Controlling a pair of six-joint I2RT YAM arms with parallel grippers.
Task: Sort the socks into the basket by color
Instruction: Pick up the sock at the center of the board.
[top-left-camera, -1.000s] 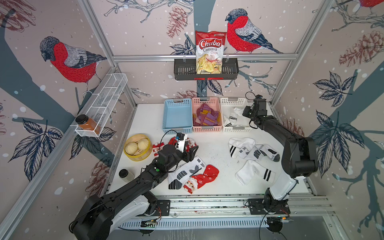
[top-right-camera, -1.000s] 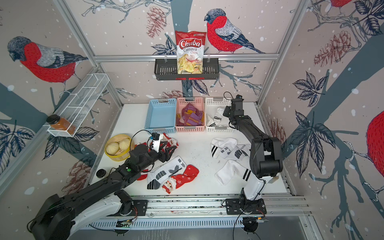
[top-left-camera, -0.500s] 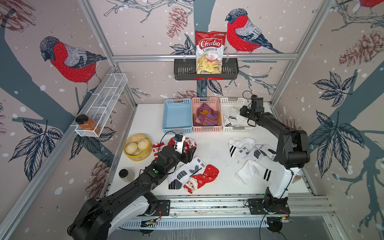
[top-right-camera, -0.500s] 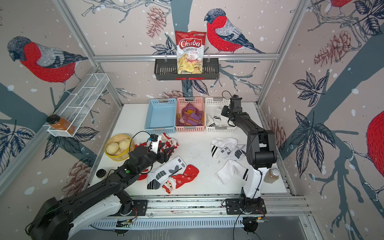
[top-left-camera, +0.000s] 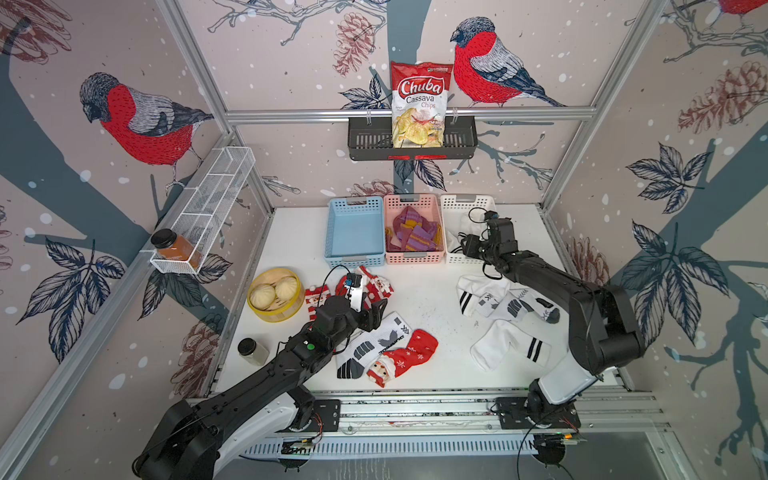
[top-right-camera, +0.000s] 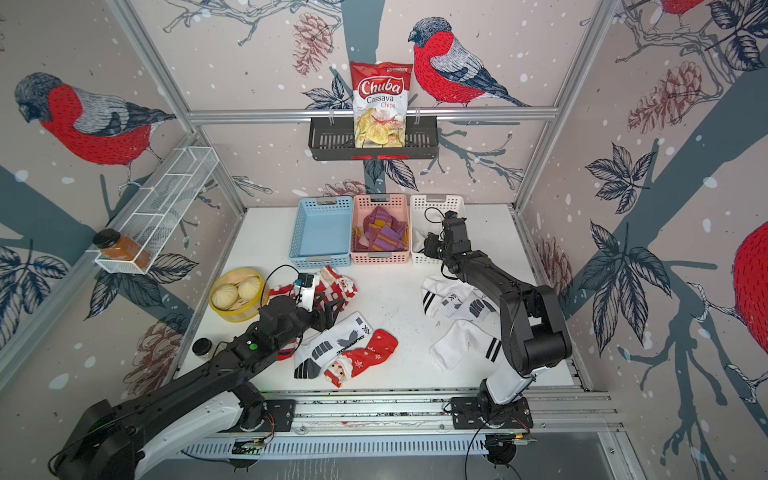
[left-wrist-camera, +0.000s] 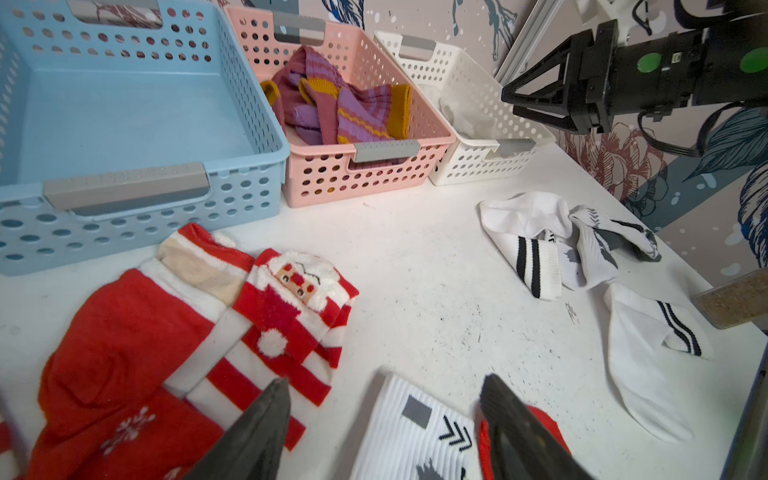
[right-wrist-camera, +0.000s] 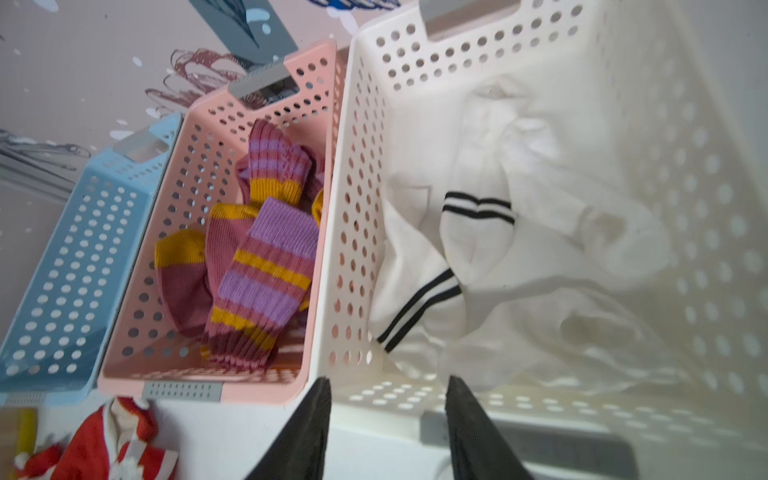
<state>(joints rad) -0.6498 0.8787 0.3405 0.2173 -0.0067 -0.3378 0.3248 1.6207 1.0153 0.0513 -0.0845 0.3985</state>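
Got the right gripper (top-left-camera: 464, 247) right of centre in a top view, jaws apart and empty, at the white basket (top-left-camera: 467, 203) with a white sock (right-wrist-camera: 478, 232) lying just past its tips, plus the left gripper (top-left-camera: 372, 313) spread wide, empty, below centre beside the red socks (top-left-camera: 376, 286).

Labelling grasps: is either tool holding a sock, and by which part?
Nothing is held. Left tool is open and empty; right tool is open at the white basket, with the striped sock lying loose inside.
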